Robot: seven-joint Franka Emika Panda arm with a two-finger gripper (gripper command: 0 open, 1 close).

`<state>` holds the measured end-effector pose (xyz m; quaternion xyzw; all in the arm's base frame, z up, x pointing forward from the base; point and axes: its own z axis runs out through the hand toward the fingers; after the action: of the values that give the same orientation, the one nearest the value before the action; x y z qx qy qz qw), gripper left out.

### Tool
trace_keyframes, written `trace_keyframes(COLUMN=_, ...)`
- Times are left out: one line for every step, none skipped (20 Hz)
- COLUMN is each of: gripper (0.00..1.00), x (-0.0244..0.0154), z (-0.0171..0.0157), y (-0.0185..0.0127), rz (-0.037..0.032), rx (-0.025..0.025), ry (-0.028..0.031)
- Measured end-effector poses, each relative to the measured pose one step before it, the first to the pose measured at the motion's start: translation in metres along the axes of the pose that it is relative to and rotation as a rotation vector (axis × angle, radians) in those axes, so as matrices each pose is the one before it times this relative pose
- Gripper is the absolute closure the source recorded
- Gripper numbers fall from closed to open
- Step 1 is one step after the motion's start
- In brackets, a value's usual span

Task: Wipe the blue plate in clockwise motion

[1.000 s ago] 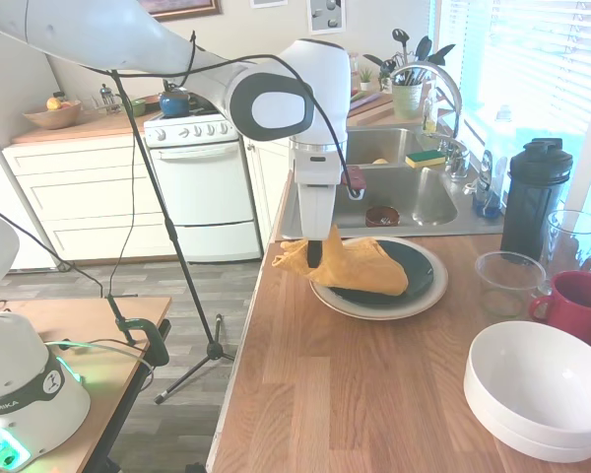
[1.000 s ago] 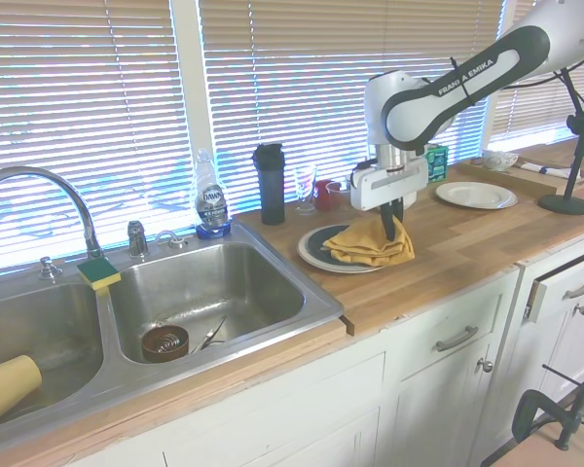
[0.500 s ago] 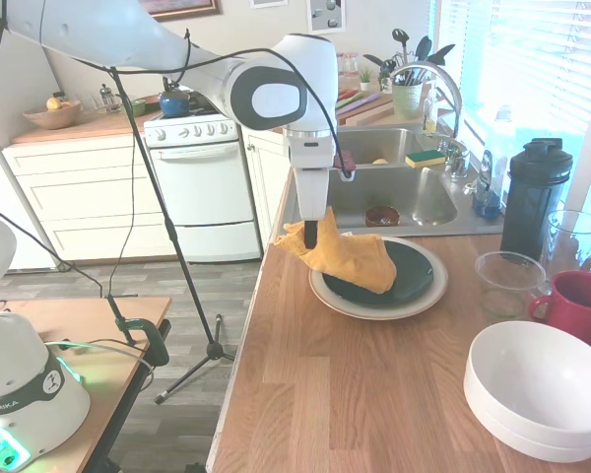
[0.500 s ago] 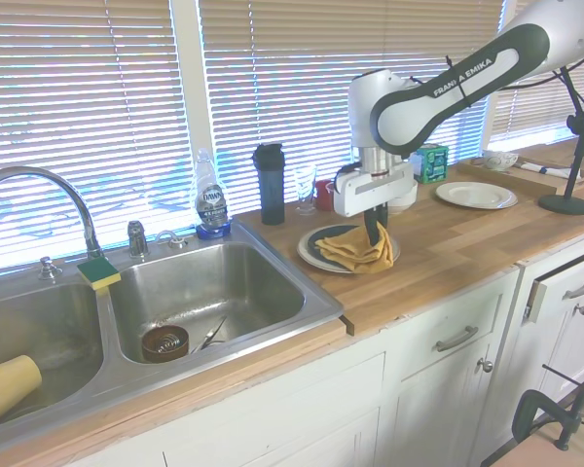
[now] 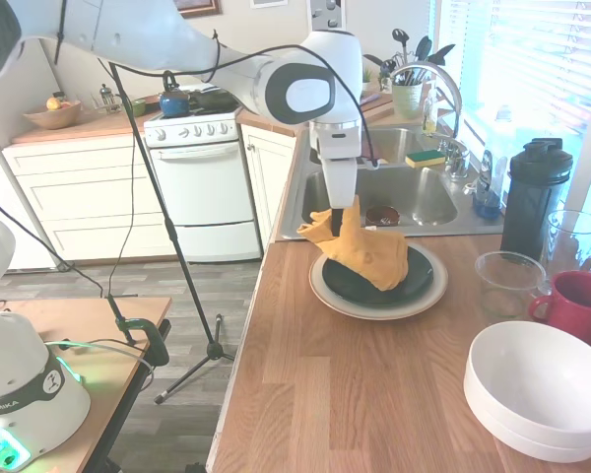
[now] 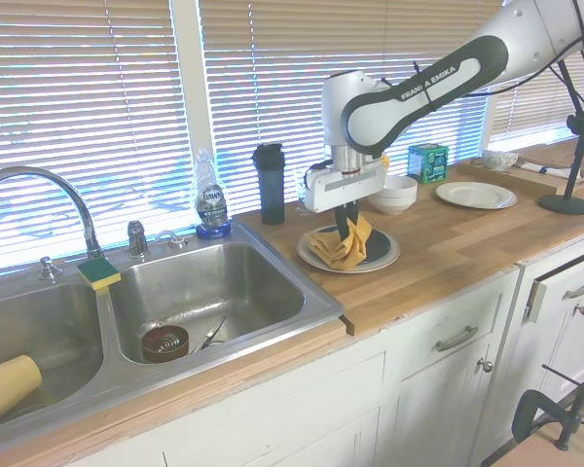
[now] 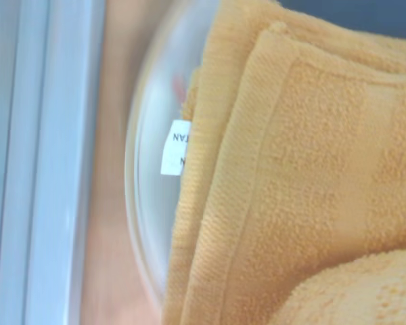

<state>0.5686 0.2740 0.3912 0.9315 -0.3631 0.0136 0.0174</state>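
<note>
My gripper (image 5: 342, 211) hung over the sink-side edge of the blue plate (image 5: 374, 283), its fingers pinched on a yellow cloth (image 5: 365, 250). The cloth bunched up at the fingers and draped down across the plate's middle, one corner sticking out past the rim toward the counter's front edge. The blue plate sat on a larger cream plate (image 5: 424, 299), which lay on the wooden counter (image 5: 345, 394) just beside the steel sink (image 5: 424, 197). To the window side stood a black shaker bottle (image 5: 534, 197), a clear glass bowl (image 5: 502, 281) and a red mug (image 5: 581, 304) (partly cut off by the frame). Stacked white bowls (image 5: 537, 389) sat nearer the camera.
</note>
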Motion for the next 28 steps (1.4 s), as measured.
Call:
trace_keyframes(gripper=1.0, x=0.0089, z=-0.00007, y=-0.00482, rz=0.01261, rx=0.00723, ry=0.00281)
trace_keyframes(gripper=1.0, x=0.00918, z=-0.00024, y=-0.00416, rz=0.01349, rx=0.00651, ry=0.00297)
trace_keyframes(gripper=1.0, x=0.00927, z=-0.00001, y=-0.00348, rz=0.01304, rx=0.00444, ry=0.00293)
trace_keyframes(gripper=1.0, x=0.00895, z=0.00039, y=-0.00248, rz=0.01417, rx=0.00251, ry=0.00303)
trace_keyframes(gripper=1.0, x=0.00947, z=0.00039, y=-0.00152, rz=0.01546, rx=0.00143, ry=0.00385)
trace_keyframes(gripper=1.0, x=0.00909, z=0.00074, y=-0.00046, rz=0.01368, rx=-0.00023, ry=0.00393)
trace_keyframes(gripper=1.0, x=0.00865, z=0.00101, y=0.00093, rz=0.01363, rx=-0.00364, ry=0.00326)
trace_keyframes(gripper=1.0, x=0.00879, z=0.00118, y=0.00286, rz=0.0139, rx=-0.004, ry=0.00322)
trace_keyframes(gripper=1.0, x=0.00854, z=0.00086, y=0.00346, rz=0.01434, rx=-0.00364, ry=0.00255)
trace_keyframes(gripper=1.0, x=0.00836, z=0.00091, y=0.00364, rz=0.01382, rx=-0.00393, ry=0.00188)
trace_keyframes(gripper=1.0, x=0.00812, z=0.00093, y=0.00417, rz=0.01109, rx=-0.00328, ry=0.00148)
trace_keyframes(gripper=1.0, x=0.00711, z=0.00182, y=0.00486, rz=0.00788, rx=-0.005, ry=0.00031)
trace_keyframes(gripper=1.0, x=0.00609, z=0.00203, y=0.00484, rz=0.00595, rx=-0.00475, ry=0.00028)
trace_keyframes(gripper=1.0, x=0.00458, z=0.00201, y=0.00616, rz=0.00403, rx=-0.00493, ry=-0.00022)
trace_keyframes(gripper=1.0, x=0.00324, z=0.00179, y=0.00705, rz=0.00081, rx=-0.00377, ry=-0.00059)
trace_keyframes(gripper=1.0, x=0.00183, z=0.00153, y=0.00771, rz=0.00011, rx=-0.00299, ry=-0.00009)
trace_keyframes(gripper=1.0, x=0.0007, z=0.00098, y=0.00821, rz=-0.00072, rx=-0.00099, ry=0.00069)
trace_keyframes(gripper=1.0, x=-0.00001, z=0.00106, y=0.00931, rz=-0.00228, rx=-0.00425, ry=-0.00068)
trace_keyframes(gripper=1.0, x=-0.00106, z=0.00052, y=0.00883, rz=-0.00324, rx=-0.00229, ry=-0.0002)
trace_keyframes(gripper=1.0, x=-0.00232, z=-0.00068, y=0.0086, rz=-0.00411, rx=-0.00192, ry=-0.00076)
trace_keyframes(gripper=1.0, x=-0.00337, z=-0.00057, y=0.00825, rz=-0.00579, rx=-0.00021, ry=-0.00005)
trace_keyframes(gripper=1.0, x=-0.00449, z=-0.00056, y=0.008, rz=-0.00592, rx=-0.00042, ry=0.00038)
trace_keyframes(gripper=1.0, x=-0.00581, z=-0.00111, y=0.00712, rz=-0.00709, rx=0.00061, ry=-0.00082)
trace_keyframes(gripper=1.0, x=-0.00725, z=-0.0007, y=0.00656, rz=-0.00873, rx=0.00016, ry=-0.00193)
trace_keyframes(gripper=1.0, x=-0.00752, z=-0.00049, y=0.00559, rz=-0.00861, rx=-0.00097, ry=-0.00126)
trace_keyframes(gripper=1.0, x=-0.00852, z=-0.00072, y=0.00454, rz=-0.01071, rx=0.00084, ry=0.00005)
trace_keyframes(gripper=1.0, x=-0.00927, z=-0.0004, y=0.00313, rz=-0.0127, rx=0.00148, ry=0.00101)
trace_keyframes(gripper=1.0, x=-0.00972, z=0.0002, y=0.0018, rz=-0.01442, rx=-0.00116, ry=0.00001)
